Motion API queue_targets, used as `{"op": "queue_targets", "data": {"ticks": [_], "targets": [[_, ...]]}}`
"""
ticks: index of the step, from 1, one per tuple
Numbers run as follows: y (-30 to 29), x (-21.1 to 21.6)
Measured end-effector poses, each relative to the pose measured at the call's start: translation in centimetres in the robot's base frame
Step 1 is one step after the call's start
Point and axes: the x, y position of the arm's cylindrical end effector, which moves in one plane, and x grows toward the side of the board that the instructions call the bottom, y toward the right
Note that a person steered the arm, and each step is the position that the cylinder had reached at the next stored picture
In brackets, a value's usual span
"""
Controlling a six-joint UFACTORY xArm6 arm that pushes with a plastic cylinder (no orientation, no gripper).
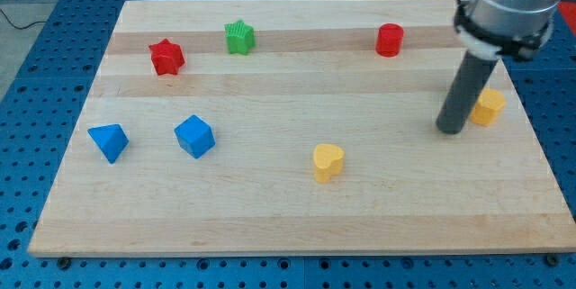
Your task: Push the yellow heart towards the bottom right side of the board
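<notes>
While moving well right of the yellow heart (328,161), my tip (450,130) was just beside the yellow hexagonal block (489,107); no pincer fitted, nothing held. Heart lay low-centre on the table (270,226), apparently unpushed; whole shove rightward judged left
</notes>
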Motion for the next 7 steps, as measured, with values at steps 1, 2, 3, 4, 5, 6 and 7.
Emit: {"op": "queue_targets", "data": {"ticks": [1, 2, 3, 4, 5, 6, 7], "targets": [[-0.3, 5.7], [-2.0, 10.3], [-11.7, 10.3], [-19.9, 6.6], [-20.9, 3.8], [-14.7, 3.3], [-6.9, 3.7]]}}
